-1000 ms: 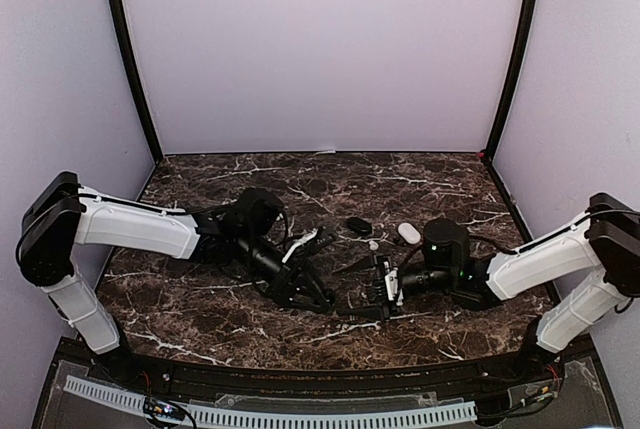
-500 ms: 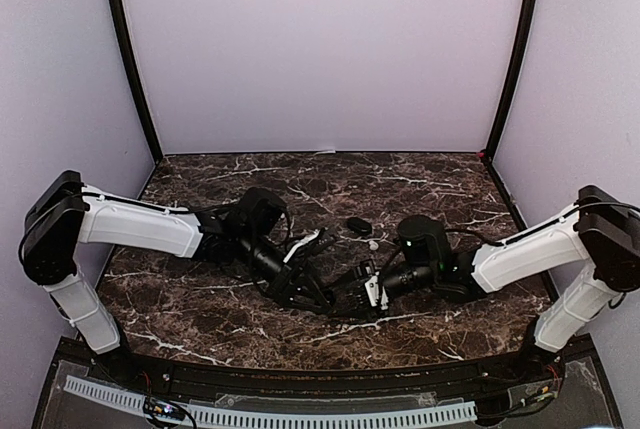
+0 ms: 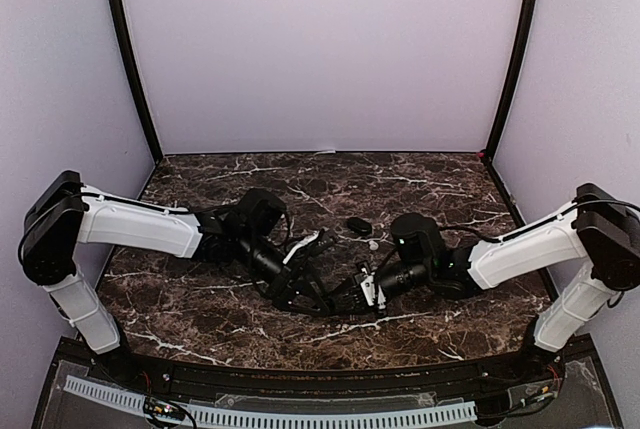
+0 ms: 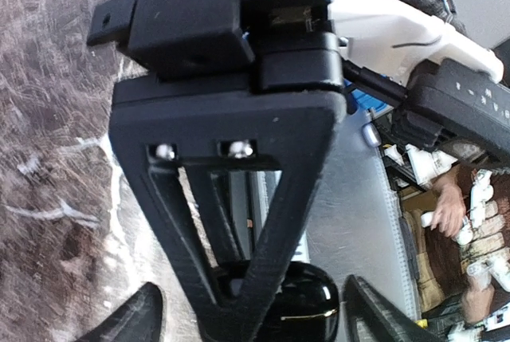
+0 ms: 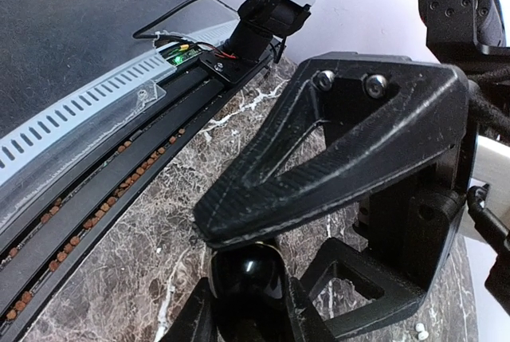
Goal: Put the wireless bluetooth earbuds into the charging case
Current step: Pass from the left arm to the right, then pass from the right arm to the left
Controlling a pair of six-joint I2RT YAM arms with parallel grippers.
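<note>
Nearest you, front-centre of the tabletop, the two arms meet tip to tip. The right jaws are pinching a glossy black charging case by its sides. The left jaws are spread wide either side of it, and I can't see them touching it. My read: a handover, or hold-while-you-open. I can't tell whether the lid is open or shut; the left wrist view shows only a thin seam line. The case looks hard, smooth, rounded and light, so expect it to squirt out of a pinch near the ends. Take it across the broad middle, below the seam, so the lid is free to swing. A bit further back, one white earbud lies loose on the tabletop, just beyond the right wrist and apart from both jaws. I see no bud in the held case. The bud should be tiny, slick, near weightless and prone to rolling. Pinch it low across the body with a gentle squeeze, or it will likely pop away. Just behind and left of it sits a small dark oval, probably a second case. It is too small to read any detail.
</note>
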